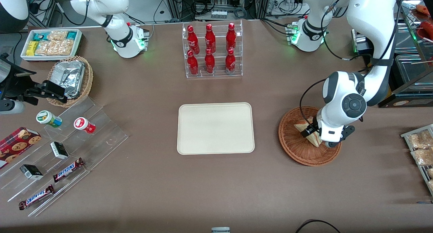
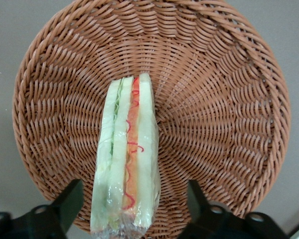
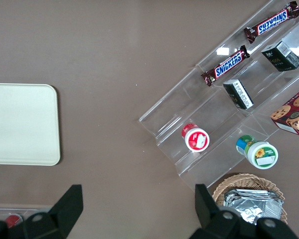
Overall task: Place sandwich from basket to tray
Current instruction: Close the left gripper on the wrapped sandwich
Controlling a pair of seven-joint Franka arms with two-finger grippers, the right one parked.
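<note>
- The sandwich (image 2: 125, 159) lies in the reddish-brown wicker basket (image 1: 295, 145), standing on edge with its layered cut side turned up toward the wrist camera.
- The gripper (image 2: 127, 209) hangs low over the basket, its two fingers (image 2: 67, 204) spread, one on each side of the sandwich with a gap at both.
- From the front the arm hides the fingertips, so contact seems unlikely but is not certain.
- The tray (image 1: 215, 128) sits bare beside the basket, toward the parked arm's end, apart from it.
</note>
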